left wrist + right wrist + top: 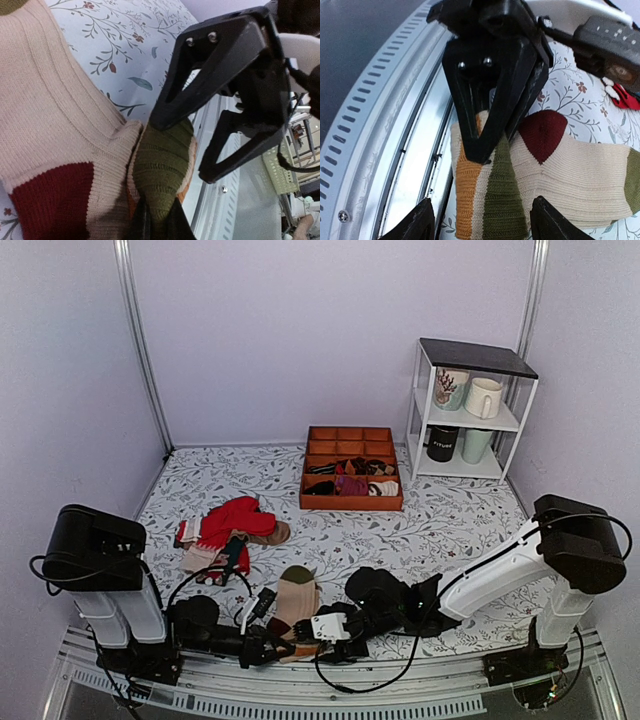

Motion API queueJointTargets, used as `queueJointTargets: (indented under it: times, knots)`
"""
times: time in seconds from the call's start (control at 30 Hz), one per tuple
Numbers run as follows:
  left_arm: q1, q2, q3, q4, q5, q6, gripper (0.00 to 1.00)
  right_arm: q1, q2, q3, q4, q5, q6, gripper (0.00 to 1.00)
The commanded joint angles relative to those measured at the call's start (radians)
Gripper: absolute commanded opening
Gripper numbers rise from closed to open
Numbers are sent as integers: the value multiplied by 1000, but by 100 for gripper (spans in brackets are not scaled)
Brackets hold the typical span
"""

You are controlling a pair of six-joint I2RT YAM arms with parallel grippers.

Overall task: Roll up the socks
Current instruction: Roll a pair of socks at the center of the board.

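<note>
The beige ribbed socks (295, 602) lie at the table's near edge between both grippers, olive toe pointing away. In the left wrist view the socks (60, 125) show a maroon heel patch. My left gripper (159, 212) is shut on their olive-striped end. In the top view my left gripper (270, 638) reaches in from the left. My right gripper (482, 222) is part open, its fingers either side of the orange, cream and olive stripes (490, 200), just short of them. It faces the left gripper (480, 150). In the top view the right gripper (320, 628) sits at the socks' near end.
Bright red socks (238, 518) and other socks lie in a heap at the left. An orange compartment tray (350, 502) with small sock bundles stands at the back. A white shelf (470, 410) with mugs is back right. A metal rail (400, 680) runs along the near edge.
</note>
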Motion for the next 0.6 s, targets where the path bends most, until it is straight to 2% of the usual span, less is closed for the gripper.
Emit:
queueJointTargets:
  times: [0.0, 0.1, 0.3, 0.4, 0.47, 0.57]
  knots:
    - [6, 56, -63, -243, 70, -23, 0, 14, 62, 27, 8, 59, -34, 67]
    - [6, 60, -61, -241, 72, -21, 0, 18, 79, 36, 1, 69, -24, 61]
    - [13, 79, -58, -222, 76, -18, 0, 18, 91, 75, -53, 59, 11, 35]
    - [23, 72, -61, -216, 74, -15, 0, 18, 108, 108, -125, 28, 46, 28]
    - [28, 47, -72, -203, 66, 3, 11, 17, 124, 124, -174, -5, 79, 27]
    - [30, -45, -70, -227, 49, 61, 14, -4, 146, 130, -224, -96, 151, 27]
